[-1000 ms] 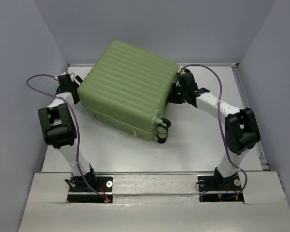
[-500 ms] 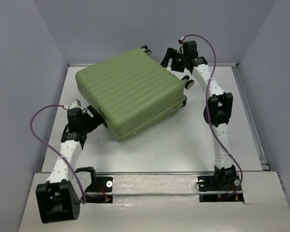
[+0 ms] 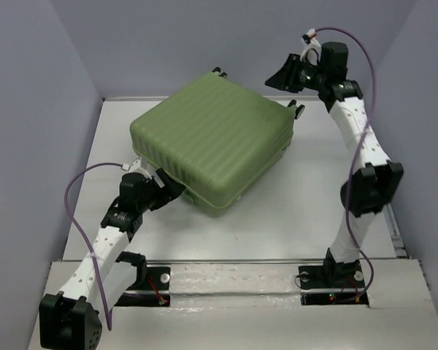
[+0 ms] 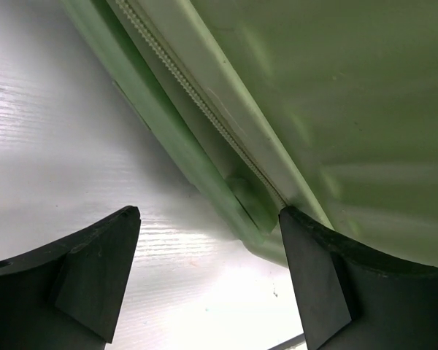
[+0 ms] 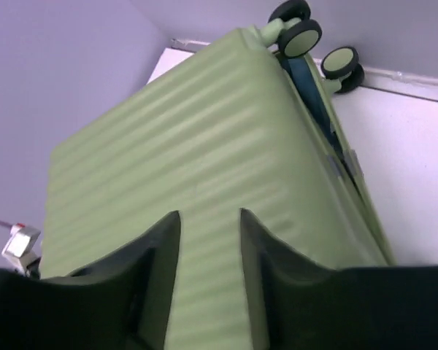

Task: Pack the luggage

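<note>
**Entry: green hard-shell suitcase on white table, two arms attending**

Item 1, the luggage [image 3: 212, 142]. We recorded a large light-green hard-shell suitcase lying on its broad side on the white table [image 3: 299, 211], ribbed shell facing up. It sat towards the back of the table and was turned diagonally to the table's edges. Black-and-green caster wheels [image 5: 299, 35] stood at its far end, near the back wall. In the right wrist view, a narrow strip of blue lining [image 5: 307, 82] showed in the seam between the two shells, just below the wheels. In the left wrist view, a white zipper track [image 4: 181, 86] ran along the near edge.

Item 2, the left gripper [image 3: 171, 188]. We found it low on the table at the suitcase's near-left edge. Its fingers [image 4: 95, 270] were spread wide, with the edge and zipper seam lying in the gap between them. We could not tell whether either finger touched the shell.

Item 3, the right gripper [image 3: 286, 75]. It hung raised above the suitcase's far-right corner, apart from the shell and looking down across the ribs. Its fingers [image 5: 160, 251] stood narrowly parted and pinched nothing.

Item 4, surroundings. Plain grey-lilac walls enclosed the table on three sides, and a purple cable [image 3: 77, 189] looped from the left arm.
</note>
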{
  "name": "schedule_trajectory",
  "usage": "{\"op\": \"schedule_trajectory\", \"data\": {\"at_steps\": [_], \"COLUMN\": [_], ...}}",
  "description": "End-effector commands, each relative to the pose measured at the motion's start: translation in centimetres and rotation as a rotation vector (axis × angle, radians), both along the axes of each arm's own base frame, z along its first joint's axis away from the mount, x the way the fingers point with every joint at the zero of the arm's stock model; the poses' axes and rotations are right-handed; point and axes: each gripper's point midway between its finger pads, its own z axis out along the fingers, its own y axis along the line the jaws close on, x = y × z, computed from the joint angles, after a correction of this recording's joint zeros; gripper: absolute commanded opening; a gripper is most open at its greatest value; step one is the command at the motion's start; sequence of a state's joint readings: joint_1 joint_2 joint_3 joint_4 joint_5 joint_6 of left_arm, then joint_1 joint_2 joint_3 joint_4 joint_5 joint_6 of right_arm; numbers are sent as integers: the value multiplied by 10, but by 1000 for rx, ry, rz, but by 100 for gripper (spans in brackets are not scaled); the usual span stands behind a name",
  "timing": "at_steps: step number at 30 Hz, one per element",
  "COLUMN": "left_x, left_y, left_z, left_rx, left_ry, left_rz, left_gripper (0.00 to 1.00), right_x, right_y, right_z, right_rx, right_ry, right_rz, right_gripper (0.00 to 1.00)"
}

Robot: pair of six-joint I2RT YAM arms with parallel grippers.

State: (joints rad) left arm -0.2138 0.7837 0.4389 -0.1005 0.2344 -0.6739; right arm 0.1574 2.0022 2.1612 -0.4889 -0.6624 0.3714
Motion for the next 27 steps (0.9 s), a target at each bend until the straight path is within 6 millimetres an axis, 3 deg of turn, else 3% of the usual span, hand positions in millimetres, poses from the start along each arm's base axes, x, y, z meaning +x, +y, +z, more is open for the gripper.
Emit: {"op": "schedule_trajectory", "data": {"at_steps": [1, 2, 3, 4, 5, 7, 8, 10, 12, 13, 14, 16, 19, 23, 27], "left_x": [10, 10, 9, 8, 7, 3, 1, -6, -11, -15, -20, -32, -43, -54, -53], "left_y": [-15, -14, -14, -13, -13, -14, -16, -22, -28, -33, -36, -46, -61, -91, -94], "left_z": [47, 50, 56, 57, 60, 58, 57, 57, 63, 66, 71, 71, 76, 58, 64], "left_rx": [-74, -67, -65, -51, -48, -41, -36, -54, -71, -85, -96, -109, -108, -59, -56], "left_ry": [-184, -197, -221, -234, -247, -251, -252, -255, -271, -275, -292, -274, -280, -214, -236], "left_rz": [-43, -43, -46, -51, -54, -74, -86, -120, -150, -181, -205, -270, -352, -421, -378], "left_gripper": [86, 84, 81, 77, 74, 61, 58, 53, 45, 39, 33, 23, 17, 15, 15], "right_x": [-109, -129, -153, -197, -216, -249, -271, -287, -294, -291, -294, -293, -286, -269, -265], "right_y": [-1, -4, 5, 5, 10, 21, 33, 44, 48, 47, 52, 55, 57, 63, 73], "right_z": [34, 31, 42, 17, 10, -11, -43, -68, -109, -121, -145, -153, -173, -183, -198], "right_rx": [23, 46, 97, 119, 135, 149, 144, 141, 116, 100, 68, 62, 30, 9, -20], "right_ry": [-248, -267, -338, -338, -357, -366, -324, -309, -257, -245, -210, -237, -248, -262, -240], "right_rz": [58, 55, 82, 110, 125, 159, 193, 212, 225, 204, 211, 208, 188, 170, 199], "right_gripper": [15, 9, 7, 7, 7, 7, 7, 10, 23, 34, 38, 43, 46, 48, 54]}}
